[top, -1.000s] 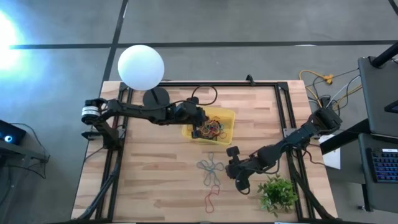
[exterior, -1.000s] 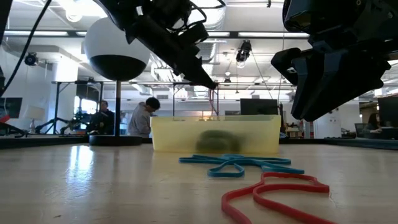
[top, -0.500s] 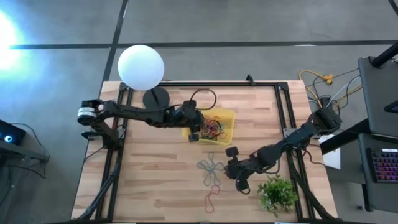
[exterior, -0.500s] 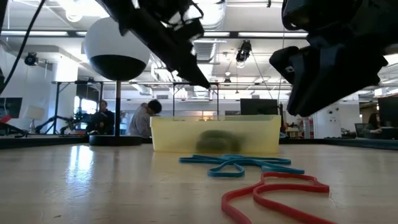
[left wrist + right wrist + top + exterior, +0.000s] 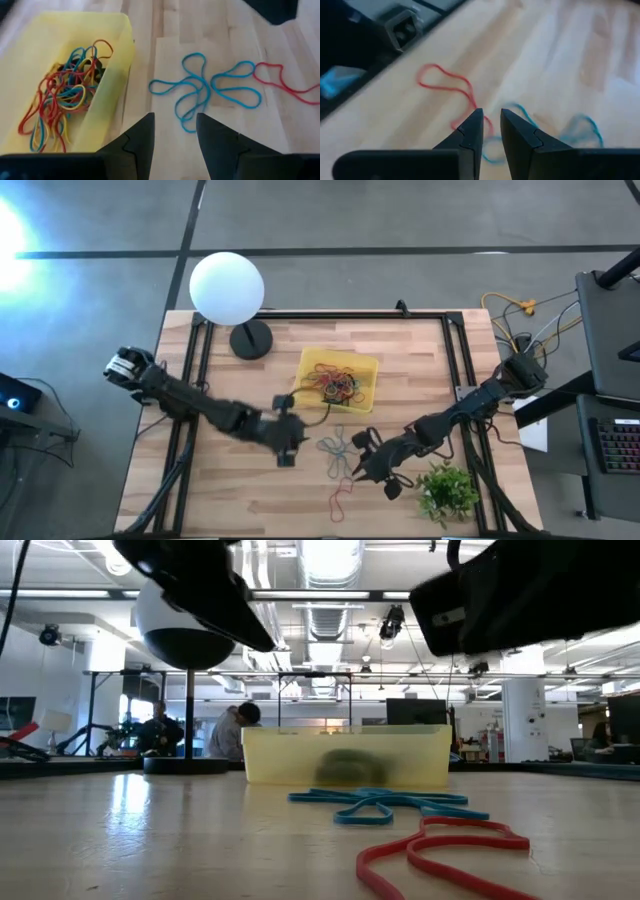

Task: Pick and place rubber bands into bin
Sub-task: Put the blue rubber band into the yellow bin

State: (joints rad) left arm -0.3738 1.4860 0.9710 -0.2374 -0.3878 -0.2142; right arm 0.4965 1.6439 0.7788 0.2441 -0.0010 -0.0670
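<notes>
The yellow bin (image 5: 370, 367) stands mid-table with a tangle of rubber bands (image 5: 65, 95) in it. Nearer the front edge, blue rubber bands (image 5: 338, 448) lie looped flat on the wood, with a red one (image 5: 340, 500) nearer still. My left gripper (image 5: 175, 117) is open and empty. It hovers left of the blue bands (image 5: 200, 90), near the bin's front wall (image 5: 115, 55). My right gripper (image 5: 491, 112) hovers right of the bands (image 5: 353, 468), slanting down. Its fingers stand a narrow gap apart, with nothing between them. The red band (image 5: 447, 87) lies just past its tips.
A white globe lamp (image 5: 227, 288) stands at the far left corner on a black base (image 5: 250, 338). A small green plant (image 5: 447, 490) sits near the right front corner, beside my right arm. Black frame rails (image 5: 455, 360) run along the table's sides and far edge.
My left gripper has swung from above the bin toward the table's near edge and left, and now hangs left of the blue bands. My right gripper has shifted a little, risen and tipped from steeply down to a shallower slant, fingers toward the bands. The bands on the table lie unmoved.
</notes>
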